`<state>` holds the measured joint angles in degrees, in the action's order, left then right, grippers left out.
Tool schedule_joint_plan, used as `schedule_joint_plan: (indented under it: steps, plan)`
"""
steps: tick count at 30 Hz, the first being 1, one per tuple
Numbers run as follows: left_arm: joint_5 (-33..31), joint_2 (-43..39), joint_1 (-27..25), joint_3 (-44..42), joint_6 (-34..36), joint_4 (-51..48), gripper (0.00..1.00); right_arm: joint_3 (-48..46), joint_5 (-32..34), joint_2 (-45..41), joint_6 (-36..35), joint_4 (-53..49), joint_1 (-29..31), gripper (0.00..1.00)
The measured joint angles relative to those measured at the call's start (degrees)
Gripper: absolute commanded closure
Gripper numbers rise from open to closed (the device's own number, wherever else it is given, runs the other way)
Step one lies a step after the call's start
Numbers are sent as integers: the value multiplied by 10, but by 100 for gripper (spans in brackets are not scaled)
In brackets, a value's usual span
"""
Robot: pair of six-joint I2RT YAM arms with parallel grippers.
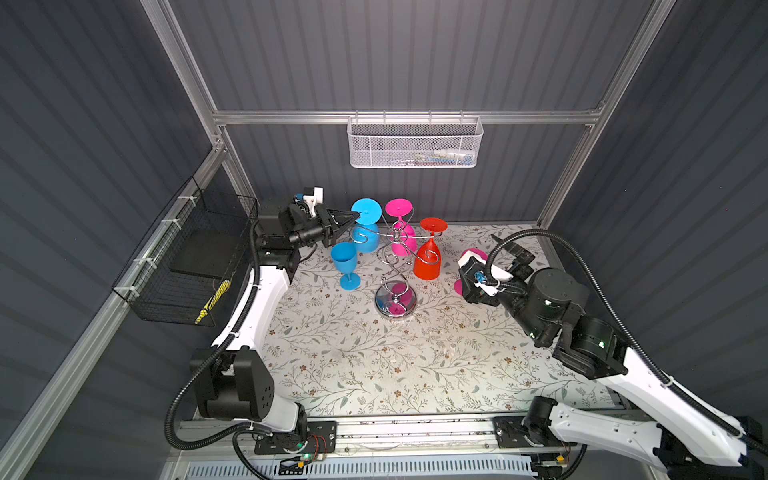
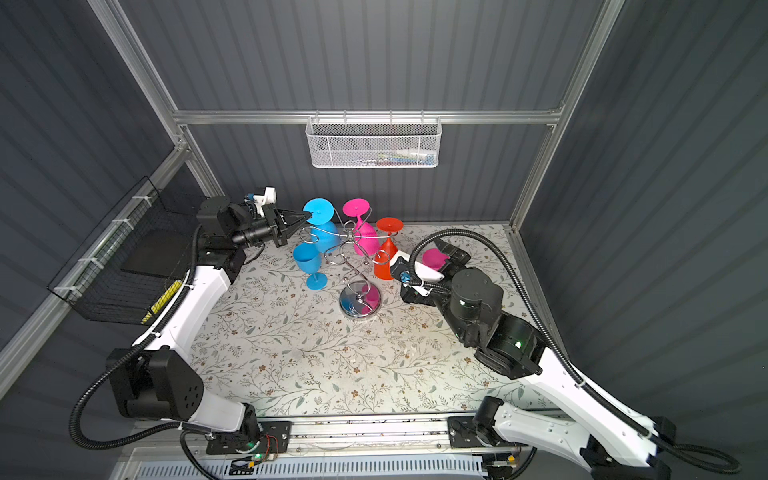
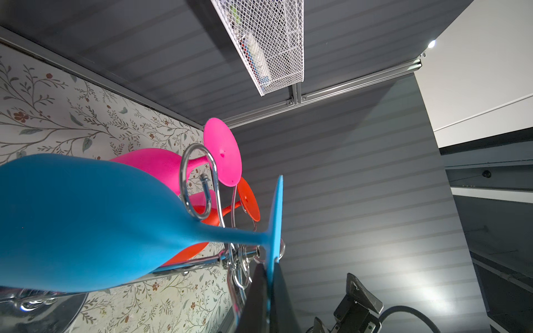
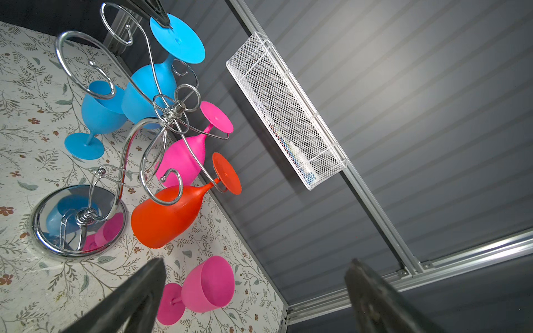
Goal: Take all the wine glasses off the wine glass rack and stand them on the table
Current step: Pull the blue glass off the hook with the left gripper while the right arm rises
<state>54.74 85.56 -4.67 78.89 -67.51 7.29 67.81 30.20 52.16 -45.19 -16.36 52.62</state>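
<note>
Our left claw (image 1: 353, 215) pinches the foot edge of the hanging blue wine glass (image 1: 366, 211); its bowl hangs below, stem in the rack (image 1: 395, 266) hook.

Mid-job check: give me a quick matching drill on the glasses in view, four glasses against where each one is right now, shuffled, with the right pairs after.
Things:
1. blue glass with its foot up
2. red glass
3. blue glass with its bowl up
4. pink glass near the right gripper

States:
A. stands upright on the table left of the rack
B. hangs upside down, untouched
C. stands on the table, in front of the open right gripper
D. hangs upside down, foot rim pinched by the left gripper

Pairs: 1-D, 2-B, 3-A, 4-C
</note>
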Motion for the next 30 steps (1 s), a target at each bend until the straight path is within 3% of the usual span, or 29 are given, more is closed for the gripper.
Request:
schedule_joint_plan:
  steps: [18,25,30]
  plan:
    - [-5,-30,66,-6,30,-52,100,0,0,-2,0,0,0,1]
    - [-22,-30,74,76,83,-112,100,-2,0,-12,17,6,0,1]
    - [-40,-28,74,153,151,-170,100,7,5,-13,75,13,-1,1]
